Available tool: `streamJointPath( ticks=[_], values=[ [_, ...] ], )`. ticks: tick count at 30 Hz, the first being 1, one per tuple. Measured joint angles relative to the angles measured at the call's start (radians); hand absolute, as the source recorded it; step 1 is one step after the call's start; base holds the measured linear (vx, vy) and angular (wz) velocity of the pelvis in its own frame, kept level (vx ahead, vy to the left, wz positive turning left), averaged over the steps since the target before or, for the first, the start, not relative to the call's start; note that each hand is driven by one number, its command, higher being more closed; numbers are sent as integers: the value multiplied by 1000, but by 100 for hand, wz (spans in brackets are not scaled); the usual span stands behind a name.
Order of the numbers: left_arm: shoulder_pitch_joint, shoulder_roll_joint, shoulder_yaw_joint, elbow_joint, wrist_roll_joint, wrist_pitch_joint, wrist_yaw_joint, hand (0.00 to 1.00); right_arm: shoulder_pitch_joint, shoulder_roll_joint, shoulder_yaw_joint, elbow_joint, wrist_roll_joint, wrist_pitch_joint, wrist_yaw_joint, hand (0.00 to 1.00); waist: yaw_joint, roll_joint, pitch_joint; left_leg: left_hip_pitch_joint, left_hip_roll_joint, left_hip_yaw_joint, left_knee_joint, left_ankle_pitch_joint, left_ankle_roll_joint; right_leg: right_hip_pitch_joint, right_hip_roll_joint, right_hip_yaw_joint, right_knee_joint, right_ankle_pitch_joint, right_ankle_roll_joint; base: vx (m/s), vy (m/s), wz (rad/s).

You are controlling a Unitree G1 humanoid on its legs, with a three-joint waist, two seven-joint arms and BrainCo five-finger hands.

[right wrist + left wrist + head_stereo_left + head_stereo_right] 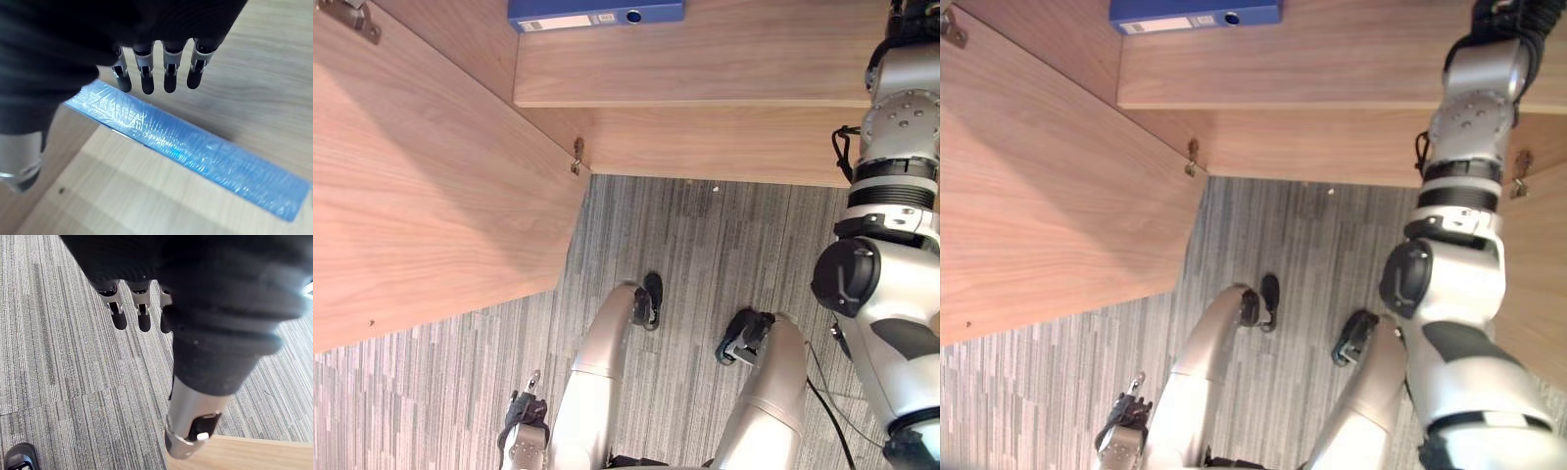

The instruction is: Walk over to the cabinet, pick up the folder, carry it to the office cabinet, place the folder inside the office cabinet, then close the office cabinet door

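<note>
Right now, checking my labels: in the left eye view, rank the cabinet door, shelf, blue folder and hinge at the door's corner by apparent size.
1. cabinet door, nearest the camera
2. shelf
3. blue folder, cut off at the edge
4. hinge

Blue folder [595, 14], seemingly flat on cabinet shelf [705, 69]

No text can be read: the white label [555, 22] on the blue folder [656, 10] is too small to make out.
</note>
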Motion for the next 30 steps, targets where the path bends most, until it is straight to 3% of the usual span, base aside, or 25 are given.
streamJointPath(
  ticks=[4,8,15,17,25,30],
  values=[
    [-3,3,4,15,1,-3,-3,0,0,-43,92,31,-135,70,74,0,-11,0,0,1,16,2,-1,-1,-1,0,16,-1,-12,8,-5,37,-33,-10],
    [-9,2,51,31,5,-3,-30,0,7,-88,129,119,-250,134,208,0,-20,0,0,12,22,4,-3,-1,-2,7,22,-1,-14,11,-8,34,-31,-6],
    [-12,1,97,43,47,10,-105,0,117,-99,215,195,-445,204,449,0,-16,2,-7,85,32,10,-23,-4,-11,73,34,-1,-34,13,-11,23,-37,-7],
    [-12,0,114,43,55,19,-118,0,145,-89,216,207,-490,222,488,0,-13,2,-24,94,33,12,-27,-5,-12,78,35,1,-38,13,-11,21,-34,-5],
    [-13,-1,138,42,93,35,-163,0,178,-68,213,234,-584,227,592,0,1,13,-91,149,33,37,-47,-6,-13,109,36,23,-43,13,-11,10,-33,-5],
    [-14,-5,193,42,110,44,-171,0,191,-62,213,234,-637,227,613,0,-2,13,-114,160,33,45,-53,-6,-13,112,35,29,-45,13,-11,8,-18,-2]
  ],
)
